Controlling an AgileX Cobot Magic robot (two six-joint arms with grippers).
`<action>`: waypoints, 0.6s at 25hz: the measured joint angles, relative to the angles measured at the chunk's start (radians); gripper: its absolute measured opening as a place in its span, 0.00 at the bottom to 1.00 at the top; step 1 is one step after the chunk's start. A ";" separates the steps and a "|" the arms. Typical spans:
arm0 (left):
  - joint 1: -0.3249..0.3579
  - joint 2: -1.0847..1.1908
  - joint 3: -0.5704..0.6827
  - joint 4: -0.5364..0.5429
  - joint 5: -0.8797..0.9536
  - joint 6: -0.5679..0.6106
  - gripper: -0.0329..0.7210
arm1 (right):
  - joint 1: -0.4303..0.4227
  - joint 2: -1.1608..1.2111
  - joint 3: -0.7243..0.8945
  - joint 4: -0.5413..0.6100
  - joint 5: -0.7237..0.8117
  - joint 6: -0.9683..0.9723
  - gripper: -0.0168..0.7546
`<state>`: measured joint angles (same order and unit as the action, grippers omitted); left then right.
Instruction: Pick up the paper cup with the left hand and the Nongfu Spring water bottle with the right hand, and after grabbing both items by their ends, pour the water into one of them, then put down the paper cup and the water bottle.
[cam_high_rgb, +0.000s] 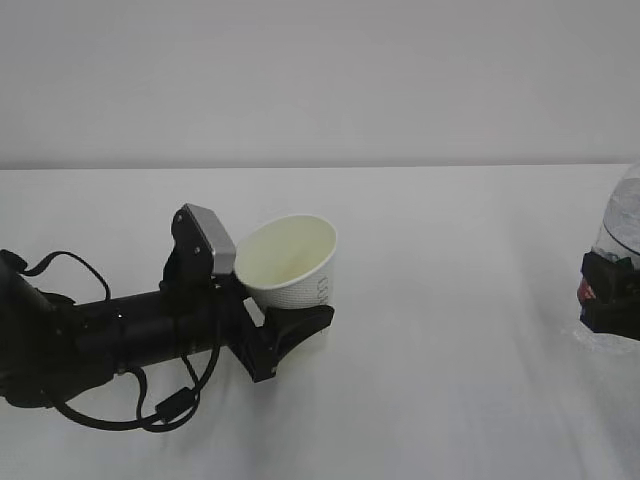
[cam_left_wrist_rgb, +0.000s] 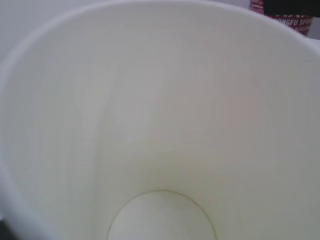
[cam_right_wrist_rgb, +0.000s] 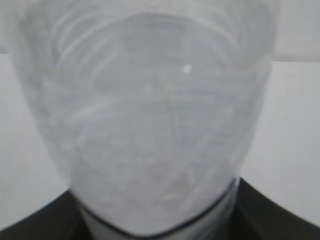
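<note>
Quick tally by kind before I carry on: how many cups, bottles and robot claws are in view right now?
Paper cups: 1, the paper cup, tilted, held in the left claw
Bottles: 1, the water bottle, at the right edge of the exterior view
Claws: 2, left and the right claw, which grips the bottle
Total: 4

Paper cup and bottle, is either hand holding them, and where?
The left hand holds the paper cup by its bottom end, tilted. The right hand grips the water bottle around its lower body, mostly out of frame.
</note>
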<state>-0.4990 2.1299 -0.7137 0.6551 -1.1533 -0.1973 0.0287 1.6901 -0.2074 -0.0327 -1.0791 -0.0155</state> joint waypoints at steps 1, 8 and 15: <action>-0.007 0.000 -0.006 -0.005 0.000 -0.002 0.78 | 0.000 0.000 0.000 0.000 0.000 0.000 0.54; -0.073 0.000 -0.074 -0.019 0.018 -0.012 0.78 | 0.000 0.000 0.000 0.000 0.000 0.000 0.54; -0.150 0.000 -0.127 -0.021 0.079 -0.047 0.78 | 0.000 0.000 0.000 0.000 0.000 0.000 0.54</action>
<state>-0.6495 2.1299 -0.8407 0.6338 -1.0740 -0.2442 0.0287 1.6901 -0.2074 -0.0327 -1.0791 -0.0155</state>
